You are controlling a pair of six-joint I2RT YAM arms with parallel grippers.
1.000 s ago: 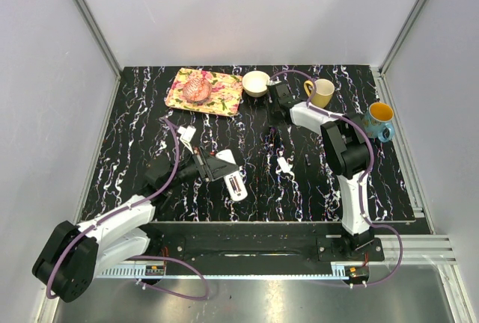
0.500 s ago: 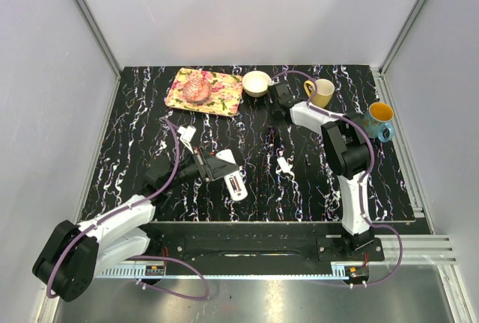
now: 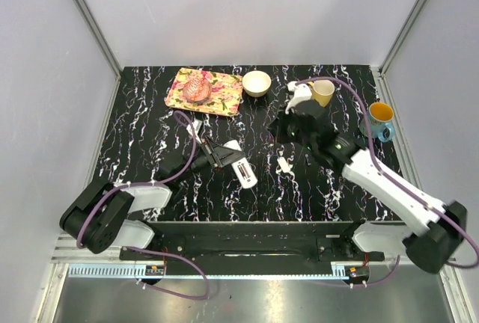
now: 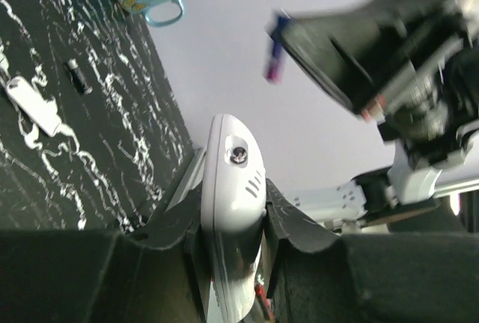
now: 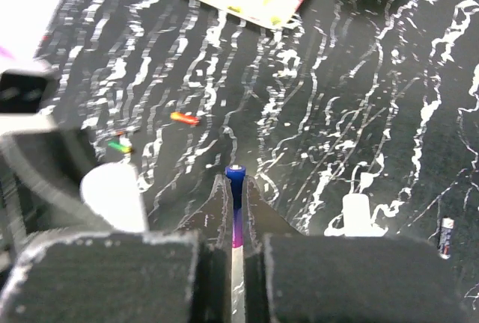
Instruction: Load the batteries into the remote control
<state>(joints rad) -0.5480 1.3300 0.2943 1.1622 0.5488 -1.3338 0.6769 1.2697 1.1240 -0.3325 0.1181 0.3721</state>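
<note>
My left gripper (image 3: 219, 155) is shut on the white remote control (image 3: 245, 171) and holds it off the table; in the left wrist view the remote (image 4: 233, 181) stands clamped between both fingers. My right gripper (image 3: 287, 126) is shut on a blue-purple battery (image 5: 235, 178), which pokes out past the fingertips. That battery (image 4: 275, 48) hangs above and to the right of the remote. A reddish-orange battery (image 5: 184, 119) and a green one (image 5: 118, 144) lie on the table beyond. A dark battery (image 5: 446, 235) lies at the right.
The small white cover piece (image 3: 284, 164) lies on the table mid-right, also in the right wrist view (image 5: 358, 214). A floral tray (image 3: 206, 92), a bowl (image 3: 257, 82), a yellow mug (image 3: 323, 93) and a blue mug (image 3: 379, 120) stand along the back.
My right arm has lifted well up from the table. My left gripper has shifted the remote slightly right and up.
</note>
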